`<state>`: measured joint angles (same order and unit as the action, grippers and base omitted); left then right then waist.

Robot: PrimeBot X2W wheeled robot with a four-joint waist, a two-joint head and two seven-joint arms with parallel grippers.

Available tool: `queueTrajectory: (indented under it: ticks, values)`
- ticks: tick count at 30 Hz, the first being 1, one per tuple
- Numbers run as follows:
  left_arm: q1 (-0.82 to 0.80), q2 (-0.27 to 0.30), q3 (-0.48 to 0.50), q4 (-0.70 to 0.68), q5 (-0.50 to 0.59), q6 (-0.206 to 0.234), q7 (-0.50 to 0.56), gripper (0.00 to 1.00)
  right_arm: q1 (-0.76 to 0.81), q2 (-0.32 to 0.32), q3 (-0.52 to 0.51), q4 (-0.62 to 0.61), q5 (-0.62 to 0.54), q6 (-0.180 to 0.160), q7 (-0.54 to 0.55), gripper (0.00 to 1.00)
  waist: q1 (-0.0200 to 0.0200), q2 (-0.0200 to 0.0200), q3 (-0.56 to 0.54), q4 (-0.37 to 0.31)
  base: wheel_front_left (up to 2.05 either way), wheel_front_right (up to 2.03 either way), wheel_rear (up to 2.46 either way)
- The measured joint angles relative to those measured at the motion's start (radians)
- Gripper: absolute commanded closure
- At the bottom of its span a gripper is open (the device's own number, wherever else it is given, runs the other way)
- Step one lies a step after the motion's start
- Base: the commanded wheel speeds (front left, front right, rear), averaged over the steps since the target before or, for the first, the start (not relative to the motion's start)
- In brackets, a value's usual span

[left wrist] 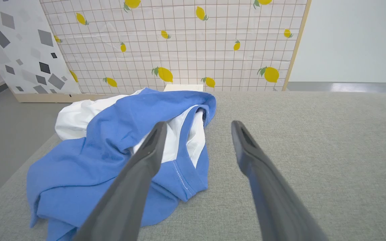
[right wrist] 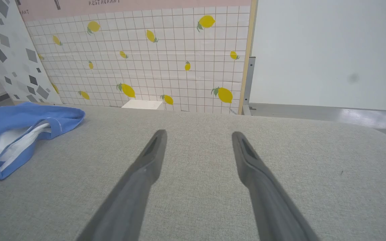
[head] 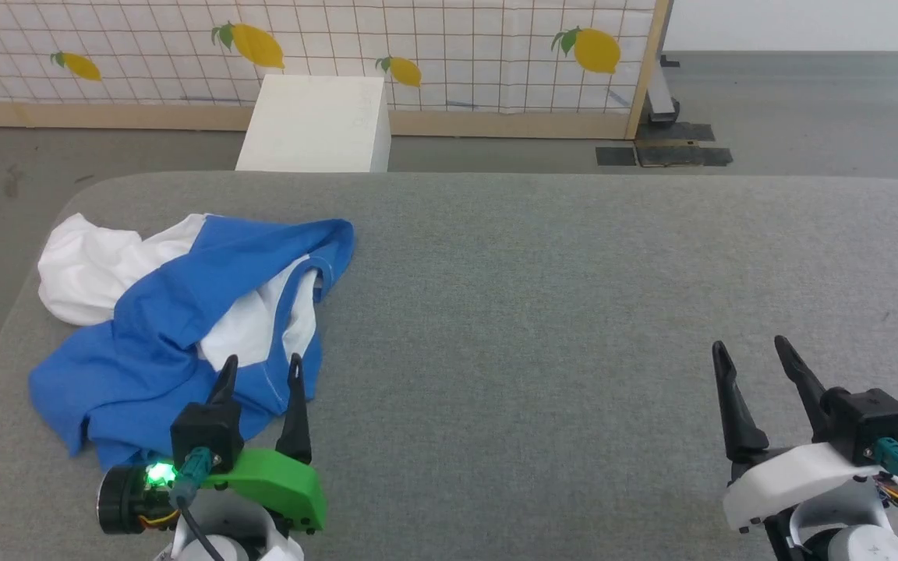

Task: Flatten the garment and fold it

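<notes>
Left tool (head: 262, 360) is open wide and holds nothing. Its two dark fingers (left wrist: 137, 174) point at the near edge of the garment (head: 176, 312), and the tips sit over the blue cloth there. They do not touch it. In the left wrist view one finger is over the blue cloth and the other is over the bare grey worktop (head: 558, 312). The right tool (head: 749, 343) is open wide too, with nothing in it. It hangs over bare worktop, well apart from the garment.

The garment lies in a messy heap on the left part of the worktop. Blue parts are bunched on top and in front, and white parts poke out at the back and in the middle. It is not flat at all, and no fold is made. So I think the job is at its very start: making the garment flat comes first.

Next, I think the left tool needs to go down and pinch a blue edge. The right tool needs to come across to grab another part. Then the two can pull the cloth apart.
</notes>
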<state>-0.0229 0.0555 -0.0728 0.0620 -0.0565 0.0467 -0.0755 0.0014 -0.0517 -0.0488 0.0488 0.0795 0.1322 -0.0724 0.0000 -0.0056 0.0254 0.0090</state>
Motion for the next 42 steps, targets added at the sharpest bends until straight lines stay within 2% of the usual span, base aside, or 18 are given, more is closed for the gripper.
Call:
queueTrajectory:
  ticks: [14,42]
  values:
    - [-0.004,0.000,-0.005,0.010,-0.033,0.026,-0.025,0.00,0.002,0.000,-0.002,0.013,0.009,0.000,-0.027,0.00,0.0000,0.0000,0.008,0.076,0.00,0.00,0.00]
    - [0.001,0.000,-0.031,0.019,-0.095,0.087,-0.092,0.00,0.043,0.000,-0.007,0.025,0.030,0.000,-0.065,0.00,0.0000,0.0000,0.031,0.336,0.00,0.00,0.00]
